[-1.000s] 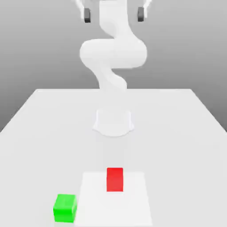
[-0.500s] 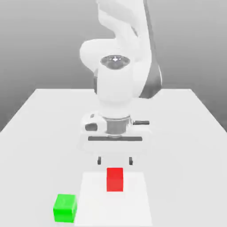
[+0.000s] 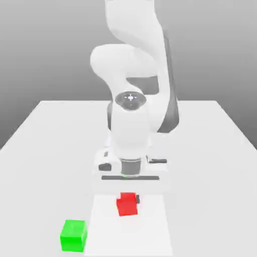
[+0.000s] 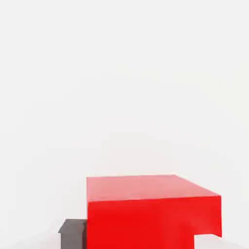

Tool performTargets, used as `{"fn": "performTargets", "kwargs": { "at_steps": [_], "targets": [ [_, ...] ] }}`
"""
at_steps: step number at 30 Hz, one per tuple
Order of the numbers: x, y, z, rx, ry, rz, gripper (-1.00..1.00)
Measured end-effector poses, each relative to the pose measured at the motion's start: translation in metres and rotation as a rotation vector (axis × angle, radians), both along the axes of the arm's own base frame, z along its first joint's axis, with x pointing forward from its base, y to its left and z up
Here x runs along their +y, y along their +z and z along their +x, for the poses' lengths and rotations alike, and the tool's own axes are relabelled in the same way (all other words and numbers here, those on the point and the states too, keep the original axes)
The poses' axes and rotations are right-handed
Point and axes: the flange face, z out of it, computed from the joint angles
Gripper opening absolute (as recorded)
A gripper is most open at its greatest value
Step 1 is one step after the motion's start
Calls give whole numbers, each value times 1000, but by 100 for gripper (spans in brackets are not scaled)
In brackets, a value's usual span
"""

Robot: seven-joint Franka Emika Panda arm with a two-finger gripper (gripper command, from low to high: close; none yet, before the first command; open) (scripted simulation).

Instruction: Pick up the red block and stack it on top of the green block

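The red block [image 3: 125,207] lies on the white table near the front, turned slightly askew. My gripper [image 3: 128,201] has come straight down over it and is shut on the block, with one dark finger [image 3: 136,200] showing against the side towards the exterior view's right. In the hand view the red block [image 4: 146,209] looms close, and a grey finger [image 4: 73,234] presses beside it. The green block [image 3: 74,235] sits on the table apart from the red one, nearer the front and towards the exterior view's left.
The white table [image 3: 211,150] spreads wide on both sides. A brighter rectangular patch [image 3: 145,236] lies under and in front of the red block. My white arm [image 3: 131,125] rises directly behind the gripper.
The arm swung down from high above until the gripper reached the red block. The fingers went from wide open to shut on the block, which turned slightly. The green block stayed put.
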Motion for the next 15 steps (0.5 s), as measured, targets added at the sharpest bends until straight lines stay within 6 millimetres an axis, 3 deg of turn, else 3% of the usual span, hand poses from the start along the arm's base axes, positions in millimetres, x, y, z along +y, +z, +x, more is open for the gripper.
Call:
{"fn": "performTargets", "kwargs": {
  "at_steps": [4, 7, 12, 15],
  "targets": [
    [-4, 31, 7, 1, 13, 2, -100],
    [-36, 43, 36, 3, 19, 6, -100],
    [-117, 63, 78, 1, 13, 5, -100],
    [-132, 47, 90, 0, 34, 2, -100]
  ]
}}
